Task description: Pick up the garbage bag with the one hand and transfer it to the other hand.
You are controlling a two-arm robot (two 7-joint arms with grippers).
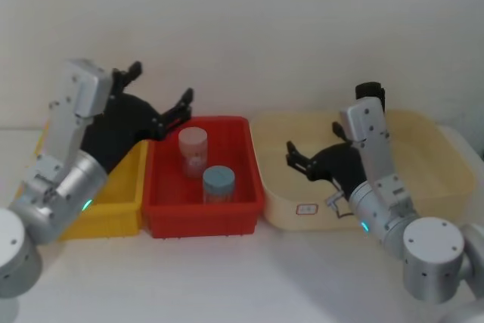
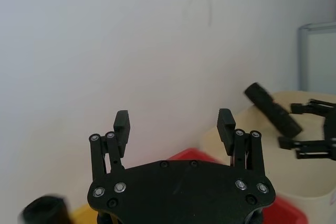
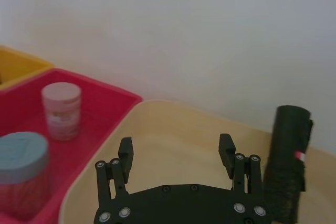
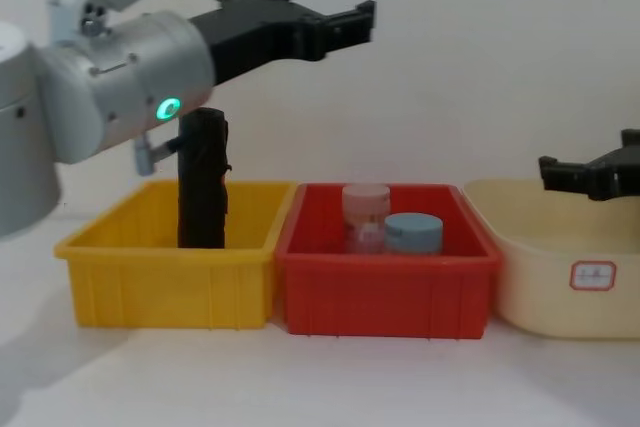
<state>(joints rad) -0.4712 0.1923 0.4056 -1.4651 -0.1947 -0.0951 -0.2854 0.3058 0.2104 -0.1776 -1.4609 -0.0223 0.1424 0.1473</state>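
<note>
Left gripper (image 1: 160,88) upper left of head view, raised on bent left arm (image 1: 64,149), fingers spread wide. Left wrist (image 4: 120,87) upper left of chest view, green ring lit. Right gripper (image 1: 301,158) right of centre, lower, pointing frame-left, fingers parted.

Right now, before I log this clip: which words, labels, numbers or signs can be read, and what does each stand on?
No text can be read in any view.
The sticker on the front of the beige bin: red border, marks too small to read.
The red-and-white band on the garbage bag: no lettering can be made out.
</note>
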